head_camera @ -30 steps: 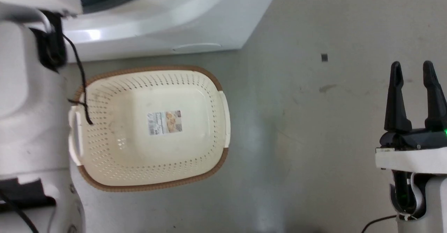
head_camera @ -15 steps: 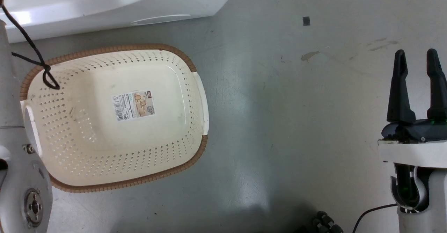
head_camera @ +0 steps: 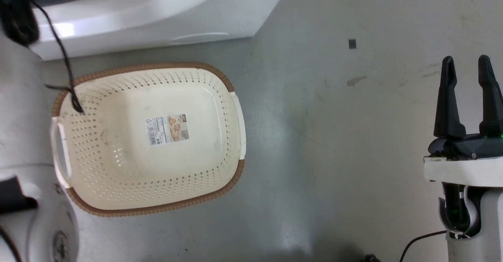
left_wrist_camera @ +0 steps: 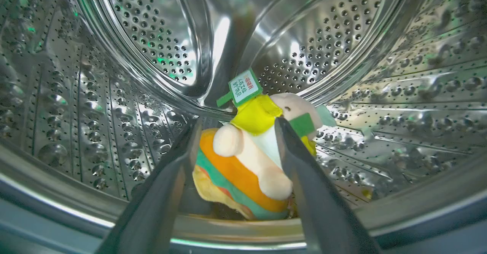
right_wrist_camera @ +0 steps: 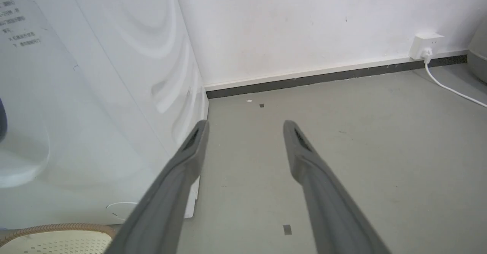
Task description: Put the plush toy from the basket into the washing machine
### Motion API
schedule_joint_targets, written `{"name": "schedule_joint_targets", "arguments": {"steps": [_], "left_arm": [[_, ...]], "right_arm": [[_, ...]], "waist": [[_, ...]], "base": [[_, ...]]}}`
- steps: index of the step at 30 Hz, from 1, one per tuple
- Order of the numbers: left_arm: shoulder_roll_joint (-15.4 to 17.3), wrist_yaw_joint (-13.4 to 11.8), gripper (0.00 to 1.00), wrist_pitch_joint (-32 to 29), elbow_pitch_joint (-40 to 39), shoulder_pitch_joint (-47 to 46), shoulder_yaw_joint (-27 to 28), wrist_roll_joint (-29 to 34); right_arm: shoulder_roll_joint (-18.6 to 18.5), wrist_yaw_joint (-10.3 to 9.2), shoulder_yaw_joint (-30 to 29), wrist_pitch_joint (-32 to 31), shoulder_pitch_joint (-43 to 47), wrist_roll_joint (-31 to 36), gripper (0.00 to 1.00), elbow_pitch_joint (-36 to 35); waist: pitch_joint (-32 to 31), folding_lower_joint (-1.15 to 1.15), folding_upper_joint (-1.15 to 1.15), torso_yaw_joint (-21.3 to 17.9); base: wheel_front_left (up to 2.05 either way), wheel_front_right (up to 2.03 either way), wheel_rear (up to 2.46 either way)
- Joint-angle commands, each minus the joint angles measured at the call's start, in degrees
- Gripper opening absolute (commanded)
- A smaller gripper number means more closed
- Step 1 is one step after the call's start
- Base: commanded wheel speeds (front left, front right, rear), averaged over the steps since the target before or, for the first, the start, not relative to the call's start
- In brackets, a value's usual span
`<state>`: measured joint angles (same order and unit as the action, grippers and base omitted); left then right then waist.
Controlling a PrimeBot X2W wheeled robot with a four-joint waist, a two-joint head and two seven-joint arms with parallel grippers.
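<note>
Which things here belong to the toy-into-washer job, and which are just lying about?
Part of the job: plush toy, inside the washing machine drum; basket; left gripper.

Lying about: wall socket; white cable; dark floor mark.

The plush toy (left_wrist_camera: 247, 158) is lying in the drum (left_wrist_camera: 152, 37) of the washing machine (head_camera: 157, 14), just inside the front lip, between the spread fingers of the left end effector (left_wrist_camera: 238, 121). The drum's back wall is standing beyond it. The basket (head_camera: 129, 183) is sitting on the floor (head_camera: 334, 136) just in front of the washing machine, well to the left of the right end effector (head_camera: 465, 59). Ahead of that end effector a wall (right_wrist_camera: 304, 25) is rising, with a socket (right_wrist_camera: 426, 42) sitting far to its right.
</note>
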<state>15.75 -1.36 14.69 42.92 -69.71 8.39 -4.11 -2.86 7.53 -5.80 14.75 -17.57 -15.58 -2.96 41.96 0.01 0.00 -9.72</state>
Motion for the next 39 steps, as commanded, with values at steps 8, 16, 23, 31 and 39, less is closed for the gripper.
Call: {"name": "schedule_joint_targets", "arguments": {"steps": [8, 16, 23, 31, 39], "left_arm": [[-5.02, -0.34, 1.0, 0.3, -6.72, 13.51, -0.26, 0.5], [-9.02, -0.31, 1.0, 0.3, -14.5, 26.84, -2.07, 2.01], [-11.14, -0.1, 1.0, 0.3, -20.96, 38.92, -4.66, 2.75], [-12.13, -0.49, 1.0, 0.3, -25.59, 50.6, -6.11, 2.21], [-12.59, -0.68, 1.0, 0.3, -28.27, 58.59, -7.91, 1.77]], "right_arm": [[-0.01, -0.04, 0.58, 0.25, 1.95, 1.63, 1.0, 0.69], [-0.01, -0.04, 1.54, 0.25, 4.61, 3.98, 1.0, 1.12], [-0.01, -0.04, 1.94, 0.25, 8.36, 5.41, 1.0, 1.66], [-0.01, -0.04, 1.6, 0.25, 12.32, 6.5, 1.0, 1.64], [-0.01, -0.04, 0.89, 0.25, 16.57, 6.81, 1.0, 1.74]], "waist": [[-9.08, -0.01, 0.0, 3.76], [-17.65, -0.01, 0.0, 6.88], [-25.49, -0.01, 0.0, 8.8], [-31.79, -0.01, 0.0, 9.49], [-36.91, -0.01, 0.0, 10.48]], "base": [[0.0, 0.0, 0.0], [0.0, 0.0, 0.0], [0.0, 0.0, 0.0], [0.0, 0.0, 0.0], [0.0, 0.0, 0.0]]}}
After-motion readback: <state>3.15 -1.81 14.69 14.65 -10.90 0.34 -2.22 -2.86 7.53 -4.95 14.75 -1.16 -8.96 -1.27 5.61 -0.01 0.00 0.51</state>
